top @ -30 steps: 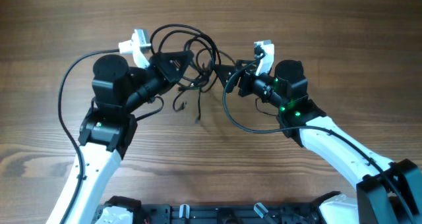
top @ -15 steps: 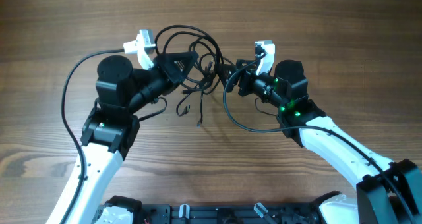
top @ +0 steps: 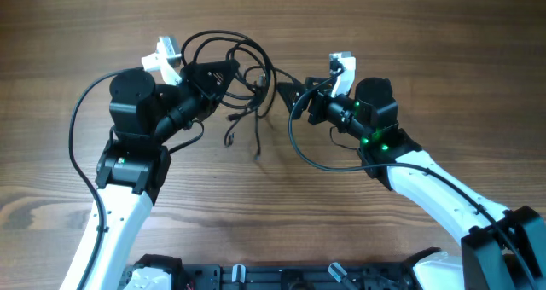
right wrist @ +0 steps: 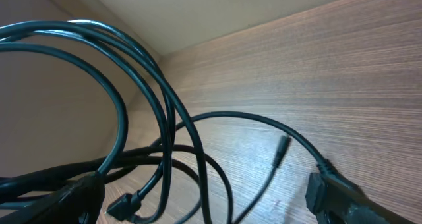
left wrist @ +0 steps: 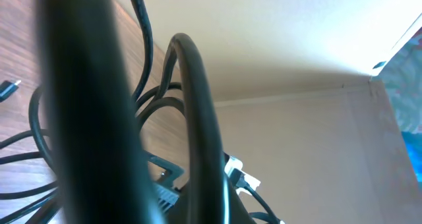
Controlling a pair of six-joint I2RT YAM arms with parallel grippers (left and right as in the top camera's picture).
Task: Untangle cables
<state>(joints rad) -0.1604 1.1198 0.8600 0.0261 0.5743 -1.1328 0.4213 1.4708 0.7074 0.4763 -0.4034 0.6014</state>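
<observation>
Thin black cables (top: 252,84) with small plugs hang in a loose knot between my two grippers, toward the far middle of the brown wooden table (top: 426,34). My left gripper (top: 229,71) is clenched inside the knot. Loops drape right across its wrist camera, so I cannot tell which strand it pinches. My right gripper (top: 281,89) is spread wide just beside the knot's right side. In its wrist view, strands run between its fingers (right wrist: 333,192) without being squeezed. Two loose plug ends (top: 256,153) dangle toward me above bare wood. Open tabletop lies beyond the knot and to its left and right. The thicker black wire (top: 300,149) from my right camera module bows out near those loose ends, and a black base rail (top: 256,277) lines the near edge.
</observation>
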